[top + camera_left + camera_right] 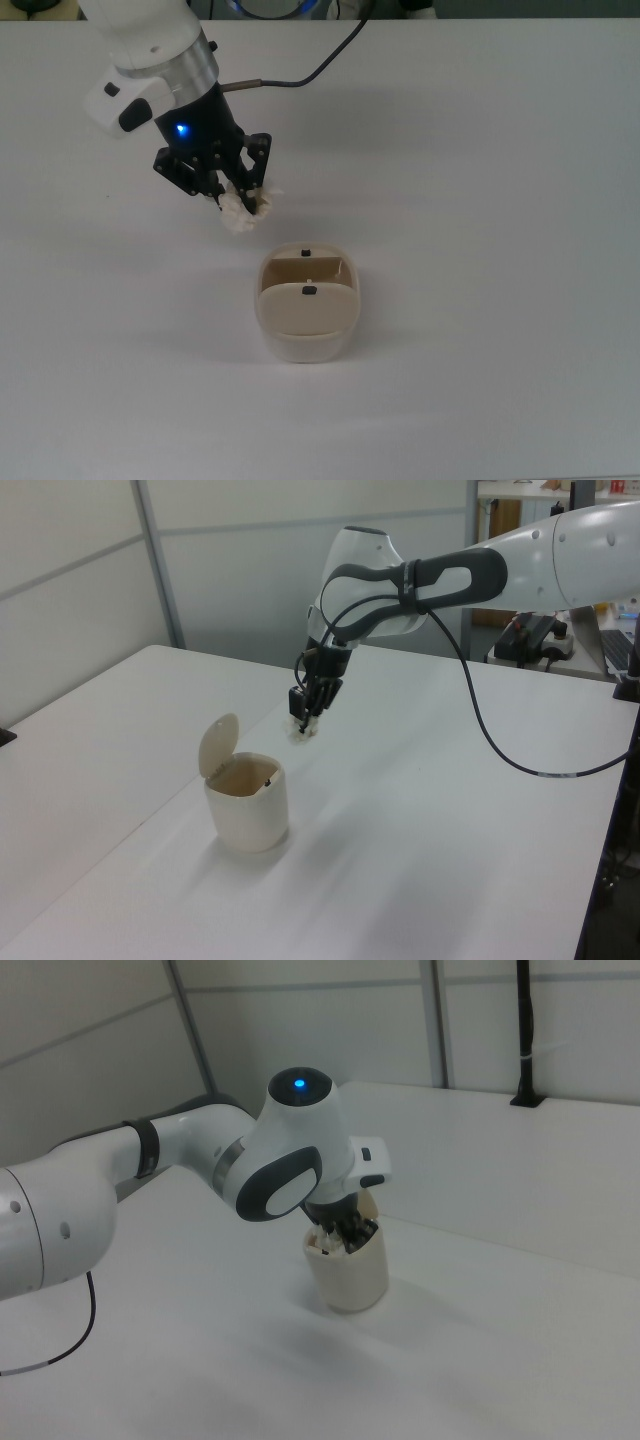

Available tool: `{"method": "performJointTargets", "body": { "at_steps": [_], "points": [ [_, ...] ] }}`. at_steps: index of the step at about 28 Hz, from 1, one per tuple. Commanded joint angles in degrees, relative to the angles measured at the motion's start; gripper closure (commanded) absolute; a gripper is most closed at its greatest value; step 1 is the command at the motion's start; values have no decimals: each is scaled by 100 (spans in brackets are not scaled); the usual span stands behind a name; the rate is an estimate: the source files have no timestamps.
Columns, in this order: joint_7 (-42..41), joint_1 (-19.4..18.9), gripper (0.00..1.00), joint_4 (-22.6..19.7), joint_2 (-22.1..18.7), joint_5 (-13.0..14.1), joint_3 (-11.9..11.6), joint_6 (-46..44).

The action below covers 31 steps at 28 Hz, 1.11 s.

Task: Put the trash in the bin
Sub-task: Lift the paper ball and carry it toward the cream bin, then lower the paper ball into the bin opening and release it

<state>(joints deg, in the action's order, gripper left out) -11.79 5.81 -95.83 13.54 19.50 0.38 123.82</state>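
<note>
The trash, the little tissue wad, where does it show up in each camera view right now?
Top view: the trash hangs in the fingers, up and to the top view's left of the bin.
Left view: the trash is held in the air, above and to the left view's right of the bin.
Right view: the trash shows in the fingers, in front of the bin's opening.
Shared landmark: the bin, lid open.
</note>
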Motion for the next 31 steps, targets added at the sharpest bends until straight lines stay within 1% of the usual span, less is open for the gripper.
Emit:
{"method": "performJointTargets", "body": {
  "at_steps": [1,4,6,9,10,11,12,13,15,16,21,26,31],
  "points": [
    [-429,-18,71,46,79,256,225,511],
    [-465,-18,71,64,228,256,313,906],
    [-500,-18,71,134,369,247,471,1205],
    [-754,-18,71,134,492,238,551,1478],
    [-1007,-27,67,134,544,256,594,1662],
    [-1036,-18,52,134,554,256,630,1733],
    [-1036,-18,30,134,580,265,665,1786],
    [-1001,-18,19,134,606,291,682,1804],
    [-913,-18,12,134,606,335,683,1804],
    [-887,-27,0,134,606,335,683,1804],
    [-808,-27,0,108,606,335,683,1769],
    [-413,-18,0,46,606,318,674,1664],
    [-192,-1,0,64,501,256,604,980]
  ]
}}
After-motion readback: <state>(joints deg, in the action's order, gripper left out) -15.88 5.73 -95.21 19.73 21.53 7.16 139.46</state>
